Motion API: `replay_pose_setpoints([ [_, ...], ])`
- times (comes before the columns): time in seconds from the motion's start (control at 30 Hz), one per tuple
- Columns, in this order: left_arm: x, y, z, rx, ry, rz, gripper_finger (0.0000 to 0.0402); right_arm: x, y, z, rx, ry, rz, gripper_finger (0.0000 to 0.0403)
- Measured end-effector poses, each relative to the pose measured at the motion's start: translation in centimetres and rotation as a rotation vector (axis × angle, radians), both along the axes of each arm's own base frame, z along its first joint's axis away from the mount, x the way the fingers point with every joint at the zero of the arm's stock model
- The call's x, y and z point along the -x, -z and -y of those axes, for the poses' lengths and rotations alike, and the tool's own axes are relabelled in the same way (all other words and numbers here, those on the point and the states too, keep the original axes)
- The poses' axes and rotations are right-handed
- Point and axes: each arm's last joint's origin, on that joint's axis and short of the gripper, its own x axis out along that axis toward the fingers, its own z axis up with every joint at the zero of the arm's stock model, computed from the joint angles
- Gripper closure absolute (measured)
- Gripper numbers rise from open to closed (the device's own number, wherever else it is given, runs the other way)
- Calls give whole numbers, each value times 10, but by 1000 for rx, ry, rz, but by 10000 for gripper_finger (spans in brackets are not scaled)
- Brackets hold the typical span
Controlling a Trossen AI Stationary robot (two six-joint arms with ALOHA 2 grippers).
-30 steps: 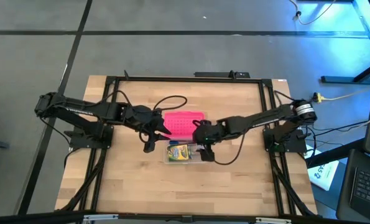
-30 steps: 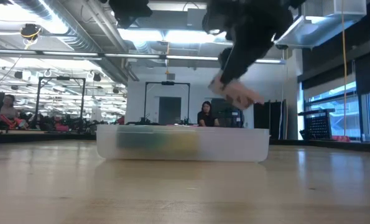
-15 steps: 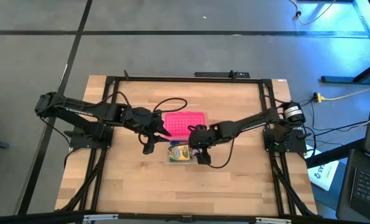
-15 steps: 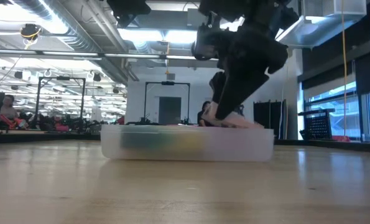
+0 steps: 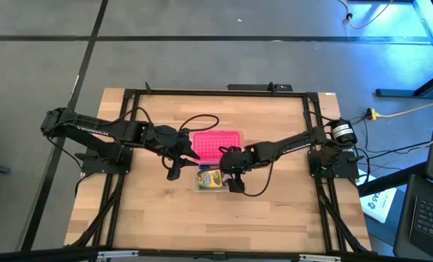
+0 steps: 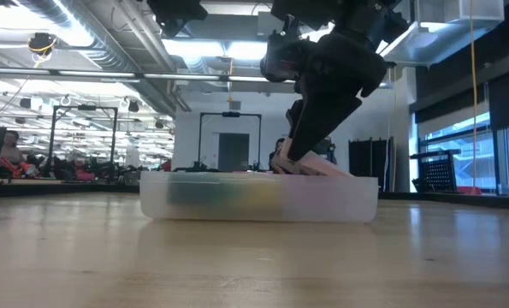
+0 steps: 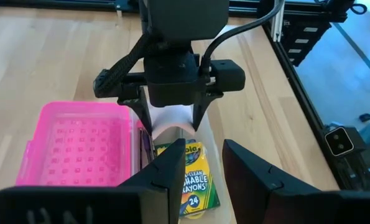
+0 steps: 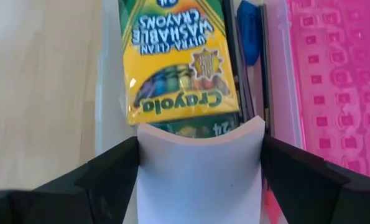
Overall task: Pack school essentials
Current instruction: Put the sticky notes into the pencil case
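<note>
The clear box (image 5: 213, 179) lies at mid-table. In it lie the yellow-green crayon box (image 8: 178, 62), a blue eraser (image 8: 248, 28) and thin pencils (image 8: 233, 68). My right gripper (image 5: 234, 180) is over the box's right end, shut on the pale pink pad (image 8: 200, 171). My left gripper (image 5: 174, 170) hovers open just left of the box, its fingers (image 7: 172, 168) pointing at the crayon box (image 7: 194, 180). The bright pink dotted lid (image 5: 216, 144) lies flat beyond the box. The scissors do not show. My right gripper holds the pad by its two opposite side edges (image 8: 141, 168), one finger (image 8: 107, 180) on each side, so the pad bows upward between them. It comes from above, slanting down. In the low view the pad (image 6: 322, 168) tilts, its lower end at the box's rim.
A black cable (image 5: 201, 118) loops from my left arm above the table. The pink lid (image 8: 324, 74) sits close along the box's far side. Bare wood lies toward the near edge (image 5: 216, 225). People and equipment show in the room behind (image 6: 281, 156).
My right gripper has come down and slightly toward the table's left, carrying the pad from above the box's right end down to its rim. The clear box has shifted a little sideways in the low view. My left arm has kept still.
</note>
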Motion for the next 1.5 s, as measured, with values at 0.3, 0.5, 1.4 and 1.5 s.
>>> replay_pose_setpoints([
  [0.3,1,1,2,-65,52,2,302,-2,-1,0,-4,0,25,80],
  [0.5,1,1,2,-59,45,-1,302,-2,-1,0,-4,-1,25,80],
  [1.4,1,1,2,-56,42,0,302,0,-1,-1,-26,-41,2,80],
  [1.5,1,1,2,-56,43,1,302,-1,-1,3,-18,47,5,80],
])
